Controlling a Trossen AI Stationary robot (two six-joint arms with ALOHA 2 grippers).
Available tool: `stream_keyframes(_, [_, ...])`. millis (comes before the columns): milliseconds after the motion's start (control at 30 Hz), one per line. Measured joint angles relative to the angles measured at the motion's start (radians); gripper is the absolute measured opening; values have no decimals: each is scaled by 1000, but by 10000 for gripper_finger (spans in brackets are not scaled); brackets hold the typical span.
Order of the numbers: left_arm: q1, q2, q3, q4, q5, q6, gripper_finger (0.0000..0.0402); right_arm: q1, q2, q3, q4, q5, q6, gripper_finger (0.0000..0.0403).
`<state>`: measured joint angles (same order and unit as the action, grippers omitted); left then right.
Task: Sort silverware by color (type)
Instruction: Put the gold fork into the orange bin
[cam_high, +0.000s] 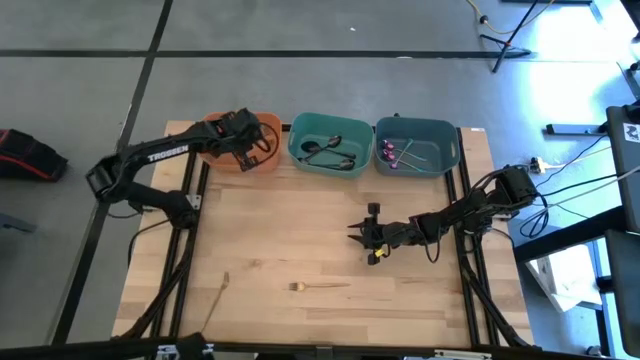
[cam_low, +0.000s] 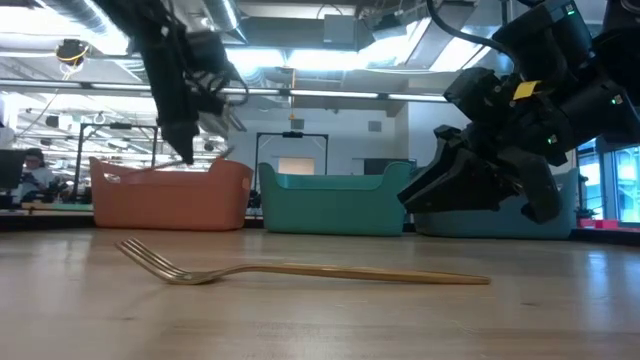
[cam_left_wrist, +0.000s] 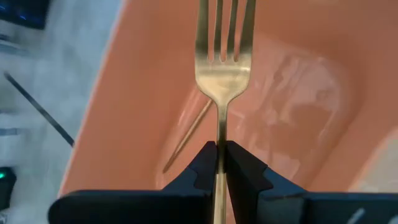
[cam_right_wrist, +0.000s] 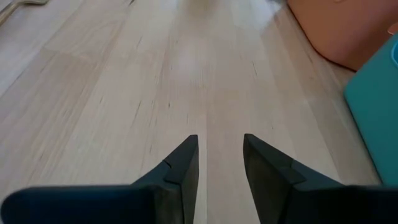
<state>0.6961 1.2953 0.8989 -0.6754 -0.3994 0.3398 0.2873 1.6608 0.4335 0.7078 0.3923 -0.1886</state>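
Note:
My left gripper (cam_high: 243, 142) hovers over the orange bin (cam_high: 262, 128) at the table's far left, shut on a gold fork (cam_left_wrist: 222, 68) held roughly level. A slim gold piece (cam_left_wrist: 186, 134) lies on the bin's floor. My right gripper (cam_high: 366, 235) is open above the bare table right of centre, holding nothing. A second gold fork (cam_high: 318, 286) lies flat near the table's near edge, and another gold piece (cam_high: 222, 292) lies to its left. Dark pieces (cam_high: 330, 150) sit in the teal bin and purple ones (cam_high: 395, 152) in the blue-grey bin. My left gripper pinches the gold fork's handle (cam_left_wrist: 220, 134), just below its neck, between the two fingers (cam_left_wrist: 202, 163). It comes from above, pointing down, with the fingers lying across the fork. The fork is lifted clear, its tines (cam_left_wrist: 225, 28) up near the orange bin's rim.
Three bins stand in a row along the far edge: orange, teal (cam_high: 331, 142) and blue-grey (cam_high: 417, 144). The wooden tabletop (cam_high: 280, 230) between the bins and the lying fork is bare. The room's floor and cables lie beyond the table edges.

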Motion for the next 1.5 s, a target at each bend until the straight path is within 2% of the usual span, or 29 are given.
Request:
stream_keyframes(200, [46, 90, 0, 7, 27, 10, 19, 0, 0, 0, -1, 0, 0, 117])
stream_keyframes(400, [45, 123, 0, 18, 36, 6, 25, 0, 0, 0, -1, 0, 0, 117])
stream_keyframes(667, [38, 104, 0, 6, 4, -9, 85, 0, 0, 0, -1, -2, 0, 117])
stream_keyframes(833, [-8, 25, 0, -3, -32, -36, 100, 0, 0, 0, -3, -2, 0, 117])
stream_keyframes(1033, [-99, -115, 0, -4, 6, -134, 98, 0, 0, 0, -3, -3, 0, 117])
stream_keyframes(1167, [-184, -192, 0, -4, 110, -190, 98, 0, 0, 0, -4, -3, -1, 117])
stream_keyframes(1233, [-239, -218, 0, -3, 201, -203, 98, 0, 0, 0, -4, -3, 0, 117])
stream_keyframes(1333, [-337, -222, 0, 21, 309, -235, 98, 0, 0, 0, -4, -3, -1, 117])
stream_keyframes(1500, [-521, -163, 0, 89, 324, -310, 98, 0, 0, 0, -2, -4, 0, 117])
